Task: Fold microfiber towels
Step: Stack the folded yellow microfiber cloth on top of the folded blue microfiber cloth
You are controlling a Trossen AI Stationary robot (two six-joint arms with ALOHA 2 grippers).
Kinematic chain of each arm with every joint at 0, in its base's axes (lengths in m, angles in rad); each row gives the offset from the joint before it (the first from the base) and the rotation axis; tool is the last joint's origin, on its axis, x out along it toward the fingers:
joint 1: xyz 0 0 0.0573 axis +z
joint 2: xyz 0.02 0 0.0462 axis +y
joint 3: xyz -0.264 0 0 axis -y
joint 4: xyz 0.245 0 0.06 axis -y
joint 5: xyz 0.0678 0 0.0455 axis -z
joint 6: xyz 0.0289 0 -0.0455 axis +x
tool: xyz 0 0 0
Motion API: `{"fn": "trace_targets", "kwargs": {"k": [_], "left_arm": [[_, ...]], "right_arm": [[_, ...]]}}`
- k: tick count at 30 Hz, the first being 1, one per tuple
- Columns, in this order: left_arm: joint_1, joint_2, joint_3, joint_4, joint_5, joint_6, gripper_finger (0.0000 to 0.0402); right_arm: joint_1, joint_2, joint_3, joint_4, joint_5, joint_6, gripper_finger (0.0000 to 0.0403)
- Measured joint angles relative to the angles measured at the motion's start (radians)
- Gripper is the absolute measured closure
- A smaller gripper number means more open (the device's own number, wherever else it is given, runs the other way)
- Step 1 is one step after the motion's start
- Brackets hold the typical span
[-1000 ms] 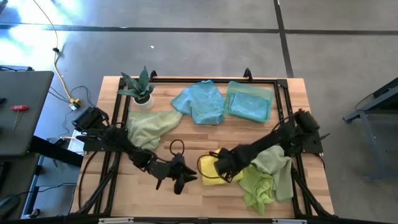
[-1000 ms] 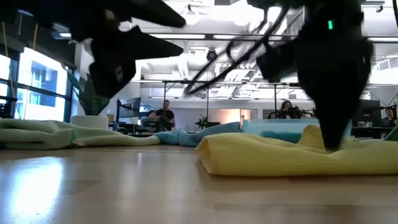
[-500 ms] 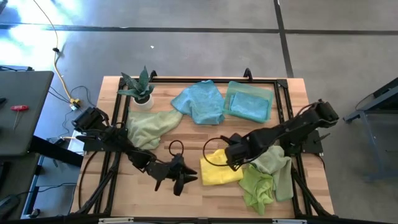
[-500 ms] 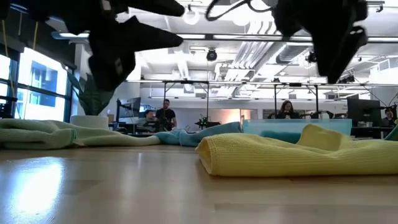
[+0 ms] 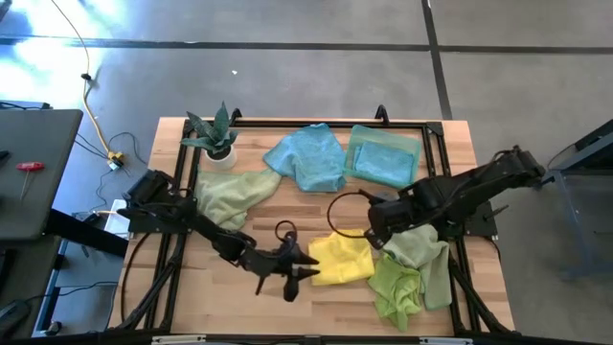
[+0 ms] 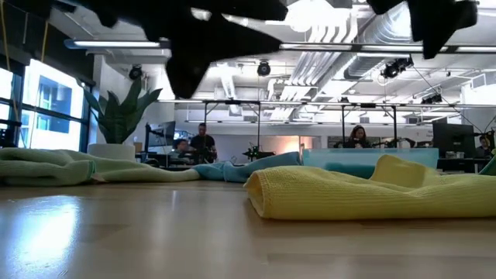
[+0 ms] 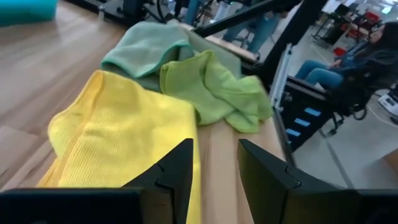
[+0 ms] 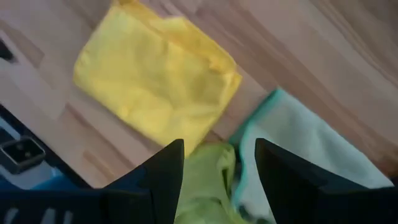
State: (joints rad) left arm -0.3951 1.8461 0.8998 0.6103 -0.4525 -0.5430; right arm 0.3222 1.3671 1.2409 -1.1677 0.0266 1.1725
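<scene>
Progress check from my side: I count one towel clearly folded, one partly folded, four still loose.

Blue towel [image 5: 384, 159] at about 1 o'clock on the table [image 5: 287, 206] lies flat in a see-through teal bin; I'd call that one done. Yellow towel [image 5: 343, 260] sits at about 5 o'clock, doubled over with a rounded fold edge toward the low camera, but its top layer is rumpled, so I judge it mid-fold, not finished.

Left to do:
- light blue towel [image 5: 308, 158], crumpled at 12 o'clock, just beside the teal bin
- pale green towel [image 5: 230, 195], loose at 9 o'clock near the plant [image 5: 215, 135]
- lime green towel [image 5: 396, 287] and sage green towel [image 5: 425, 255], heaped together at 4 o'clock, touching the yellow one

Left gripper [image 5: 308, 271] hangs at 6 o'clock by the yellow towel's left edge, fingers parted, empty. Right gripper [image 5: 376, 230] is lifted above the yellow/lime boundary, fingers spread, nothing between them.

My read: next is squaring up yellow, then the 4 o'clock heap.
</scene>
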Motion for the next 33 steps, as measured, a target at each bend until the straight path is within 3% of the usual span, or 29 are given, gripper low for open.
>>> {"fn": "trace_targets", "kwargs": {"k": [8, 11, 14, 17, 21, 25, 33], "left_arm": [[0.075, 0.105, 0.118, -0.001, 0.093, 0.016, 0.0284], [0.099, 0.137, 0.163, -0.001, 0.131, 0.037, 0.0284], [0.121, 0.172, 0.203, -0.013, 0.166, 0.038, 0.0284], [0.143, 0.208, 0.24, -0.005, 0.208, 0.019, 0.0284], [0.17, 0.256, 0.277, -0.021, 0.227, -0.004, 0.0284], [0.19, 0.286, 0.321, -0.078, 0.234, -0.013, 0.0284], [0.204, 0.306, 0.355, -0.292, 0.235, -0.053, 0.0284]], "right_arm": [[-0.062, -0.053, -0.305, 0.263, -0.168, -0.007, 0.0212], [-0.087, -0.119, -0.457, 0.501, -0.219, 0.012, 0.0212], [-0.106, -0.17, -0.596, 0.742, -0.205, 0.088, 0.0212], [-0.115, -0.191, -0.688, 0.833, -0.131, 0.152, 0.0212], [-0.121, -0.18, -0.736, 0.85, -0.085, 0.199, 0.0212], [-0.121, -0.162, -0.738, 0.916, -0.113, 0.189, 0.0207], [-0.134, -0.085, -0.738, 0.951, -0.144, 0.174, 0.0154]]}}
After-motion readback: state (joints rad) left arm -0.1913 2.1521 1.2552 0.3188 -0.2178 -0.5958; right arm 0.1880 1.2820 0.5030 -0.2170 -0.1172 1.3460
